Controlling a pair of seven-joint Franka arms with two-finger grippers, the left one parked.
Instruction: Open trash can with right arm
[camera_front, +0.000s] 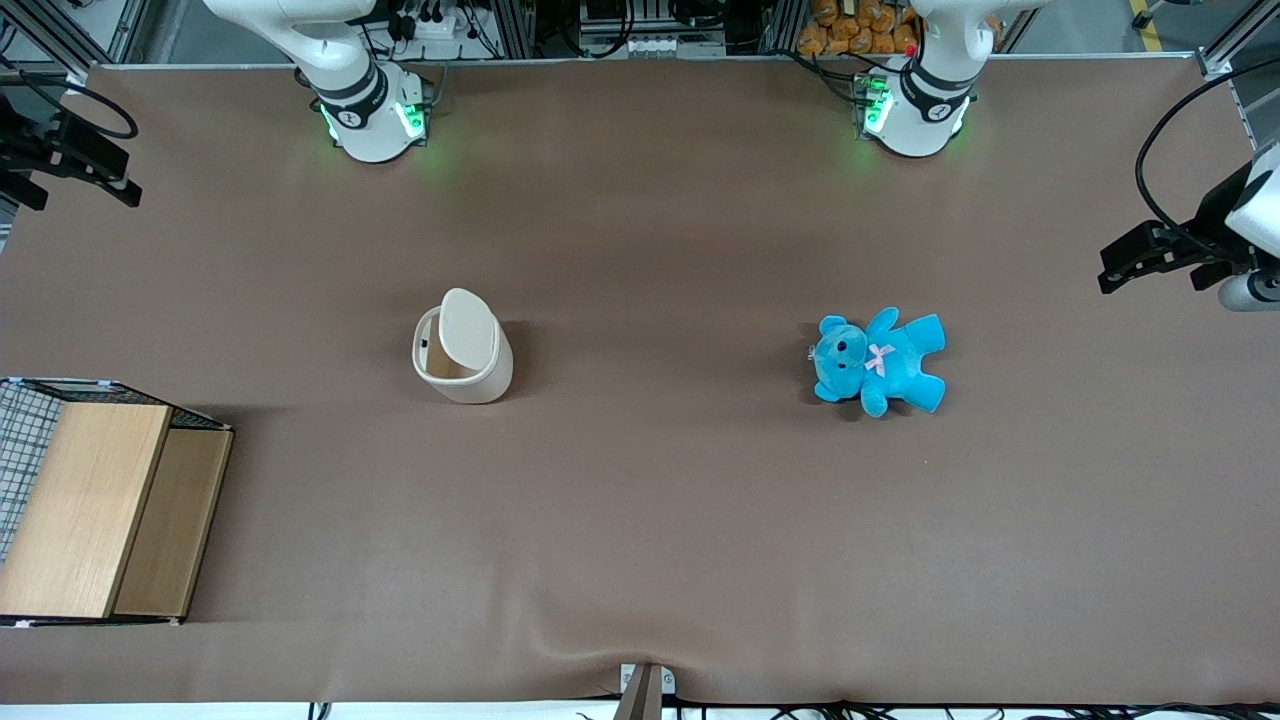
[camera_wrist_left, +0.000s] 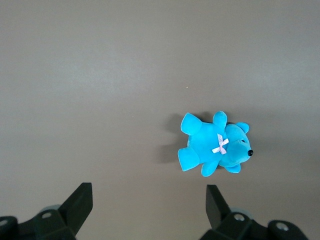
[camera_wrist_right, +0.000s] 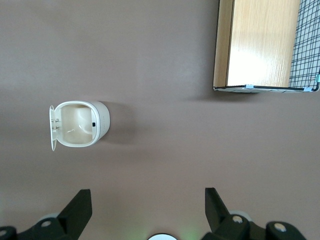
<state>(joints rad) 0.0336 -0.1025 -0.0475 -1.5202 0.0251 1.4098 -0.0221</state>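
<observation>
- The trash can (camera_front: 462, 358) stands mid-table toward the working arm's end, its lid (camera_front: 468, 331) swung upright and its inside bare.
- It looks light, stiff and smooth; the lid's free edge seems the natural hold.
- The gripper (camera_wrist_right: 145, 210) hangs high above the table, well apart from it, fingers spread, holding nothing.
- A wooden box (camera_front: 95, 510) sits nearer the front camera; a blue teddy bear (camera_front: 880, 362) lies toward the parked arm's end.

The bin (camera_front: 462, 352) (camera_wrist_right: 80, 124) stands upright on the brown table (camera_front: 640, 500), cream-white, rounded-square. Its lid (camera_front: 468, 334) (camera_wrist_right: 52, 127) is swung up on its hinge, standing nearly vertical, and the hollow inside is showing. The gripper (camera_front: 70, 160) (camera_wrist_right: 145, 207) hangs high at the working arm's end of the table, well apart from the bin, fingers spread.
</observation>
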